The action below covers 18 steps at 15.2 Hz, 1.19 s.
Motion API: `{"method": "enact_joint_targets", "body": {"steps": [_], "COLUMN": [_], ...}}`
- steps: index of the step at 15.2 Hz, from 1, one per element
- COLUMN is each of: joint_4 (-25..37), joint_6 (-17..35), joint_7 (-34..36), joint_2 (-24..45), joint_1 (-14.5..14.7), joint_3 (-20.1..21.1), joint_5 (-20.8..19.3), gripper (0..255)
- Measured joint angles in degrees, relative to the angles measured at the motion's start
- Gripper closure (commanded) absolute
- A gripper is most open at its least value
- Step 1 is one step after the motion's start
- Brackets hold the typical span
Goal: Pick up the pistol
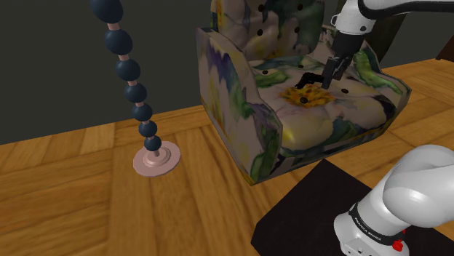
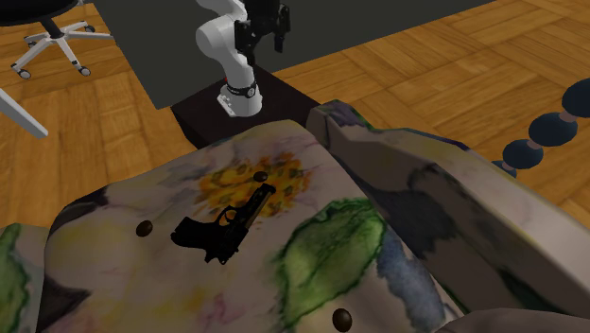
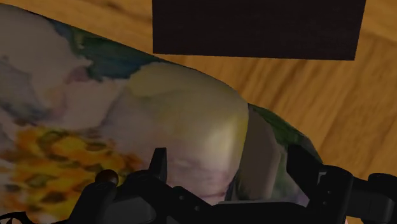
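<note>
One black pistol (image 2: 223, 227) lies flat on the seat of the flowered armchair (image 2: 397, 218), with its barrel across the orange blossom printed on the cushion and its grip near a dark upholstery button (image 2: 144, 228). The gripper (image 1: 333, 73) hangs well above the seat with its fingers spread apart and nothing between them. To do the approach well, it should probably centre over the slide and turn the wrist so the fingers straddle the gun's narrow width. It can then sink until the tips dent the cushion a little before closing. The second exterior view gives the pistol's full outline and heading, which the shoulder view reduces to a dark scrap beside the fingers. The shoulder view also makes the hand look lower over the seat than it is. In the wrist view the open gripper (image 3: 232, 175) frames the cushion's pale edge, with wooden floor (image 3: 356, 114) and the dark stand (image 3: 254, 28) beyond.
</note>
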Motion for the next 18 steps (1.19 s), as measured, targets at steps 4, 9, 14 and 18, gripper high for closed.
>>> {"method": "enact_joint_targets", "body": {"steps": [4,9,14,18], "joint_4": [2.0,6.0,11.8,18.5], "joint_6": [3.7,8.1,12.4,14.9], "joint_7": [-8.5,-18.9,-29.9,-40.0], "joint_2": [4.8,12.0,21.3,30.8], "joint_1": [-0.2,0.3,1.4,1.8], "joint_3": [-5.9,-12.9,-19.6,-24.8], "joint_5": [-2.6,-3.9,-2.3,2.0], "gripper": [0,0,0,0]}}
